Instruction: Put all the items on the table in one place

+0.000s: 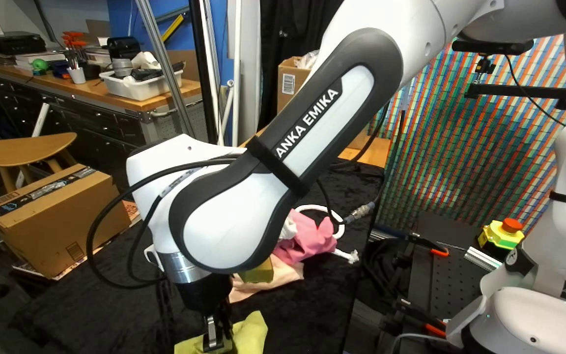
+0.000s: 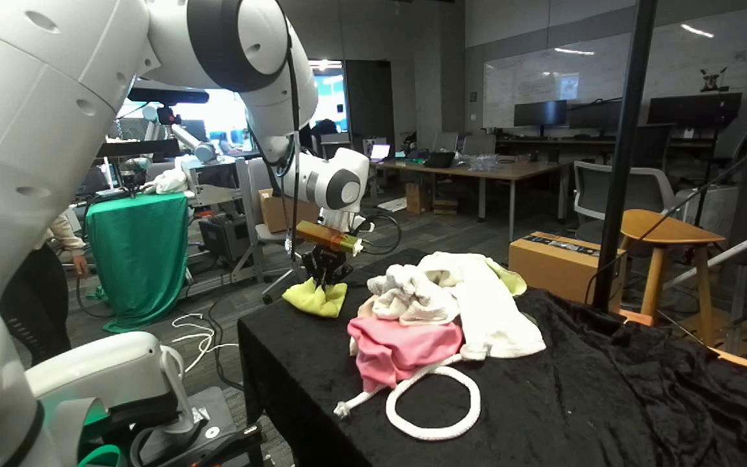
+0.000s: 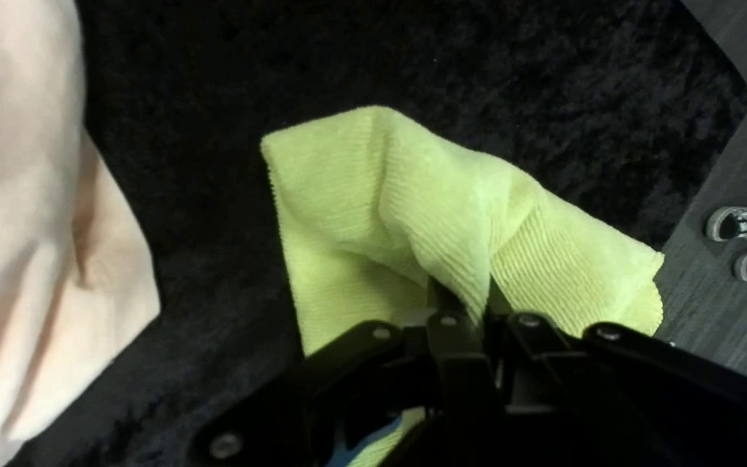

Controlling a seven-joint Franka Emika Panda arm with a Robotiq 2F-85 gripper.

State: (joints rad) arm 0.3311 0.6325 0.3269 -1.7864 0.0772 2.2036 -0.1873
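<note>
Left of centre in an exterior view, one yellow-green cloth (image 2: 315, 303) lay ungathered

Your gripper (image 3: 469, 314) was pinched tight on it; pink cloth (image 2: 406, 347) and white cloth (image 2: 491, 312) lay heaped mid-frame, so seemingly only the carry remained

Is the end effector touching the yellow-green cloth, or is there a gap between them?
Touching. The wrist view shows it plainly: the end effector has a fold of the yellow-green cloth pinched between its jaws.

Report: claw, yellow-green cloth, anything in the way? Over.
Claw gripping yellow-green cloth. Cloth apart from cloth pile. White rope loop on pile's opposite side, likely out of the way.
</note>
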